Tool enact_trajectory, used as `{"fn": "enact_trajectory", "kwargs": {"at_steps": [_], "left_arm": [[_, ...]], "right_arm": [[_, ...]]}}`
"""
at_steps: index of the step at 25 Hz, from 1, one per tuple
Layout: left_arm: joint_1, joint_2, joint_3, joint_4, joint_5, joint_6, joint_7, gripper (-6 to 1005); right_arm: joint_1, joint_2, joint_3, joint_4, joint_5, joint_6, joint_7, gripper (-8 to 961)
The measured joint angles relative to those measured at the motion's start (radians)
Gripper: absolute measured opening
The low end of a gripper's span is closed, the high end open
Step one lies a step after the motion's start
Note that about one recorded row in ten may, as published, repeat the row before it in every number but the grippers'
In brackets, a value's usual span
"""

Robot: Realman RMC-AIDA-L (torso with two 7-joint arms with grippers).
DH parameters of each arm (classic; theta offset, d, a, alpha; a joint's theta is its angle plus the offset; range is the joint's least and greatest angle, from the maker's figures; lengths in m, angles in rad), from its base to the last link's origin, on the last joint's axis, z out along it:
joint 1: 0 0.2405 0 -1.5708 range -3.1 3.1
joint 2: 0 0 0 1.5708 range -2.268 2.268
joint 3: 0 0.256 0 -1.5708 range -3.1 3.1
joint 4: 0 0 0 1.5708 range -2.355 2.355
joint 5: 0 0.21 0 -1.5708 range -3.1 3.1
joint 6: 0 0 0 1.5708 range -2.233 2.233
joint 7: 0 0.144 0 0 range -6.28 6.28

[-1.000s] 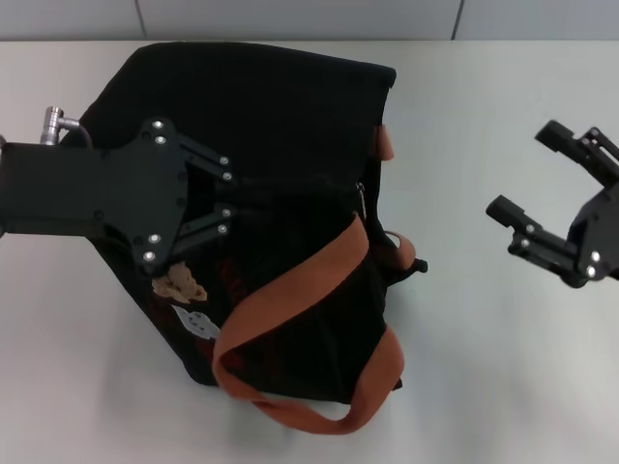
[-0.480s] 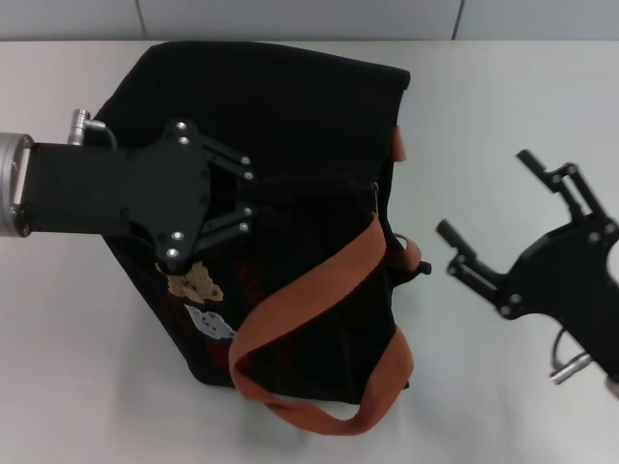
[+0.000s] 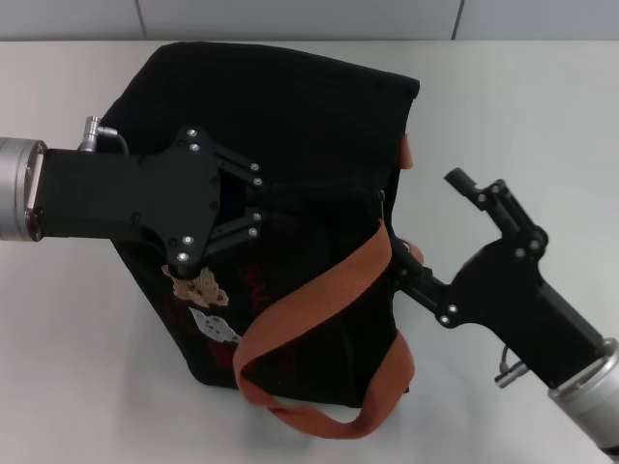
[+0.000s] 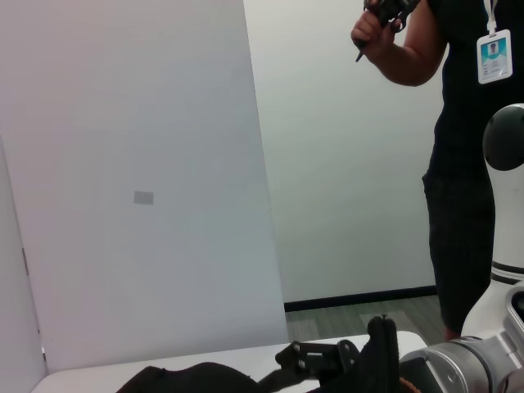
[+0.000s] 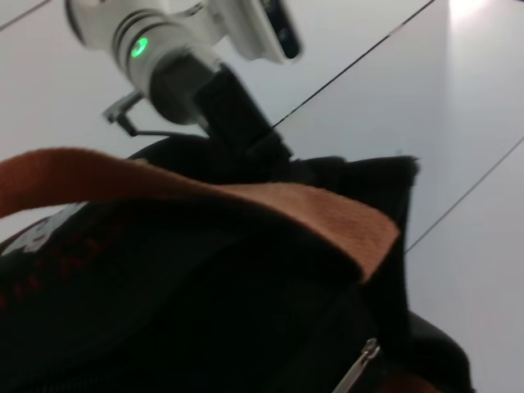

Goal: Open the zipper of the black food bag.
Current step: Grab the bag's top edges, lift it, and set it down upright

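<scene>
The black food bag lies on the white table with its orange-brown handles draped over its near side and a small tan bear on its front. My left gripper reaches in from the left and is shut on a fold of the bag's top fabric. The zipper's silver pull tab shows at the bag's right end; in the right wrist view the pull tab is close. My right gripper is open at that right end, its lower finger against the bag beside the handle.
The white table extends to the right of the bag and ends at a grey wall at the back. In the left wrist view a person stands beyond the table, by the wall.
My right gripper swung in from the far right to the bag's right end. The left gripper and the bag shifted a little to the right.
</scene>
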State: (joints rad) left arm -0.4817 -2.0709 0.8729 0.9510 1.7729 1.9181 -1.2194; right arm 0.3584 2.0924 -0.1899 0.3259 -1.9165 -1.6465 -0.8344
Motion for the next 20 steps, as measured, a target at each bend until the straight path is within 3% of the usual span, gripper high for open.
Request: {"fn": "enact_trajectory", "kwargs": {"at_steps": [20], "left_arm": [[-0.003,0.0,0.011,-0.014,-0.001,-0.002,0.014,101]], "right_arm": [[0.036,0.0,0.028,0.06,0.001,0.003,-0.022,802]]}}
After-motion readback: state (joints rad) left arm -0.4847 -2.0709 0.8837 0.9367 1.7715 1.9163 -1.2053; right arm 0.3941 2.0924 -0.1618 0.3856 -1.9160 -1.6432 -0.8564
